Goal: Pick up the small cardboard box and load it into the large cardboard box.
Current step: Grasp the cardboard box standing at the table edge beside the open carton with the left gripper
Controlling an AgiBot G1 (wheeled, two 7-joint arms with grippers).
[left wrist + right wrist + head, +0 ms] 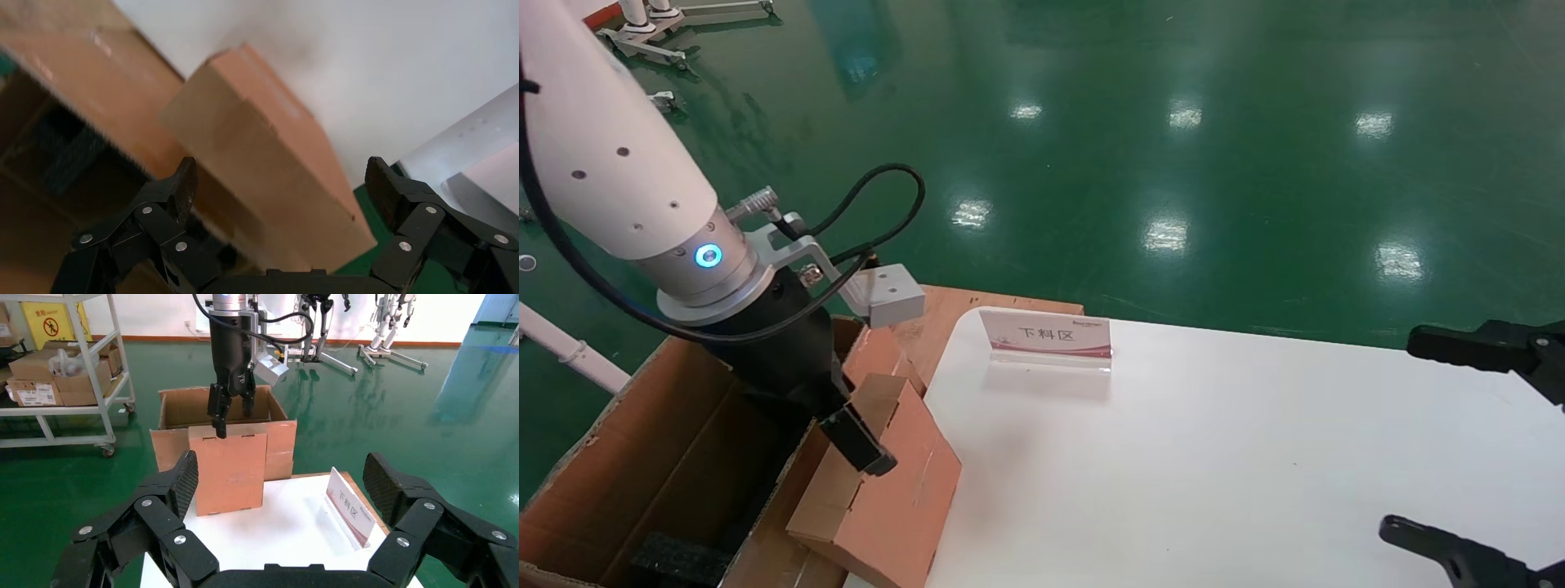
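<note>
At the white table's left edge, the small cardboard box stands upright, with the large cardboard box right beside it. Left gripper is at the small box's top edge; in the left wrist view its fingers are spread wide w/ the box between them, so nothing clamped as far as can be seen. Large box is open, 1 black foam block visible on its floor, w/ free room around it. Its near wall & flap stand between small box and the opening. Sign stand sits well apart, farther back on the table. Right gripper hangs wide open over the table's far right side, holding nothing.
</note>
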